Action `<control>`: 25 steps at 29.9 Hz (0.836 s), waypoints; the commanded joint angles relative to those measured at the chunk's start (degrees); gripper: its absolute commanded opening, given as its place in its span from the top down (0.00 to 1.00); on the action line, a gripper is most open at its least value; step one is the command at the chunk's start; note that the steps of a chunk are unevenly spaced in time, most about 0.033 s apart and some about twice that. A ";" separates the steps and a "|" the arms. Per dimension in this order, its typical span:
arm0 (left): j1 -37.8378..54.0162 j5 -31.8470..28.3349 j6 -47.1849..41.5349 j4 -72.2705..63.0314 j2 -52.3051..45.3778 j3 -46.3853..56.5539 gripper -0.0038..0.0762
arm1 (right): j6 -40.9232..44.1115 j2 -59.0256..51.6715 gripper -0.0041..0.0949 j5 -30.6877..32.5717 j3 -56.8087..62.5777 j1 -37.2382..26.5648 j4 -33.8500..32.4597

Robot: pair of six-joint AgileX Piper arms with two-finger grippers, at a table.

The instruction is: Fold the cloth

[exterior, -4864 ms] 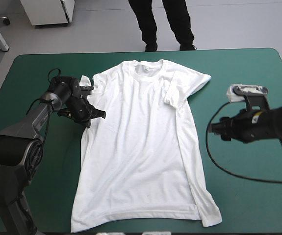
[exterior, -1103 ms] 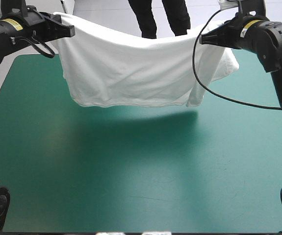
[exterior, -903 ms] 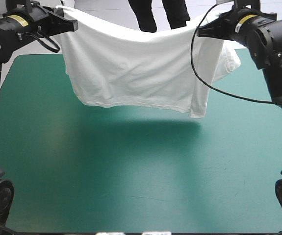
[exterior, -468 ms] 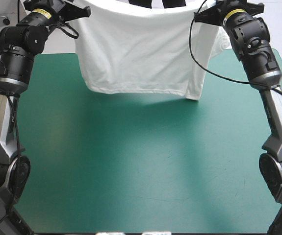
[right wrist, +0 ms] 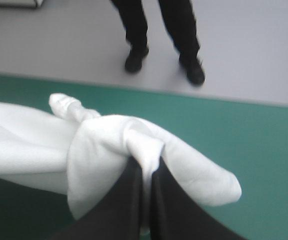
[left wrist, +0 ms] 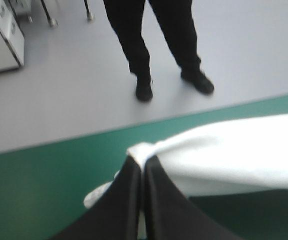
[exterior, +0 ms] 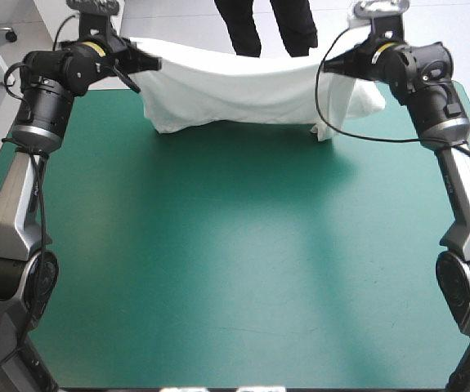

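Two pinches hold the white T-shirt up: left jaws all but shut on one bunched end, right jaws likewise on the other, cloth strung between them over the far edge of the bench. Mid section sags; its lower fold prob. touches the teal-green cover there, hard to tell from above. By the right jaws a bunched lump of cloth is pinched between the black fingertips.

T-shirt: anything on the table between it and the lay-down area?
Nothing visible. The left claw and right claw are each shut on the T-shirt, which hangs between them near the table's far edge; the teal-green cover nearer the robot shows no objects.
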 commanded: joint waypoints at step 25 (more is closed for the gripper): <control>-0.23 0.94 -0.25 -5.24 -28.97 59.80 0.96 | -5.90 -23.30 0.98 3.44 49.16 -0.33 12.98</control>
